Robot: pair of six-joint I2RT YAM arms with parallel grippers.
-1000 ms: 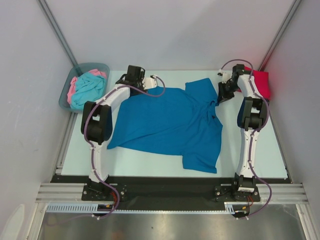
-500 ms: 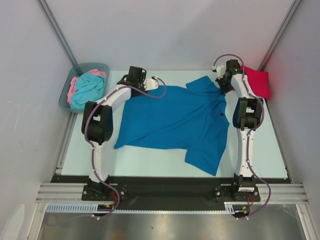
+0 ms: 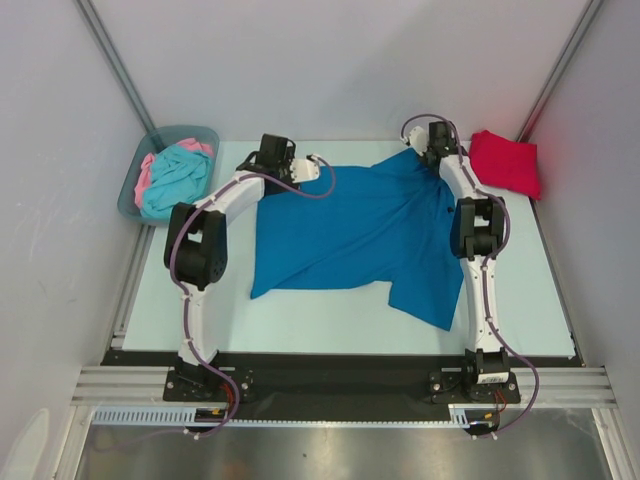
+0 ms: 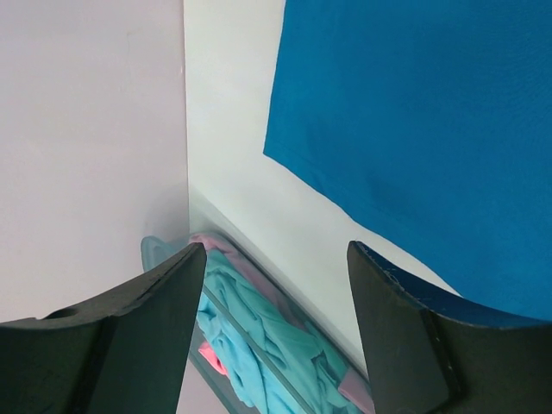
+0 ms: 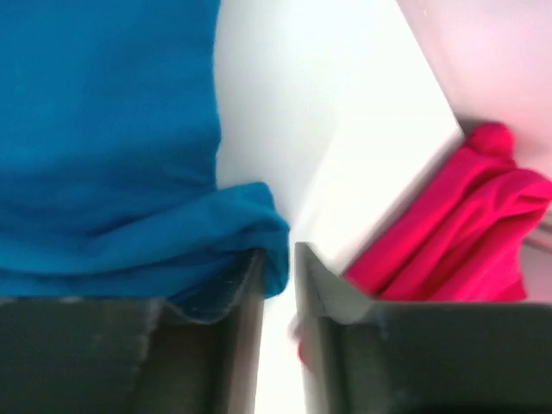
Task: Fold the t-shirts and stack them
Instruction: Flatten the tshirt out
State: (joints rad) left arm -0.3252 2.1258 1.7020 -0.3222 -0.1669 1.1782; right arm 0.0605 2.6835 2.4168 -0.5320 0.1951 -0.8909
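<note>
Top external shows your left arm stretched far forward, left gripper (image 3: 303,168) spread wide and holding nothing, at the blue t-shirt (image 3: 350,225)'s far-left edge. Your right gripper (image 3: 425,142) has swung forward since a second ago, and the shirt has bunched up with it. Its jaws stand narrowly apart around a fold, and you cannot tell whether they grip it. The red t-shirt (image 3: 505,165) lies at the far right.

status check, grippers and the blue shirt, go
Left gripper open, empty. Right gripper nearly closed, blue t-shirt bunched at its tips, grip unclear. Shirt rumpled, unfolded. Red t-shirt just right of it, apart.
</note>
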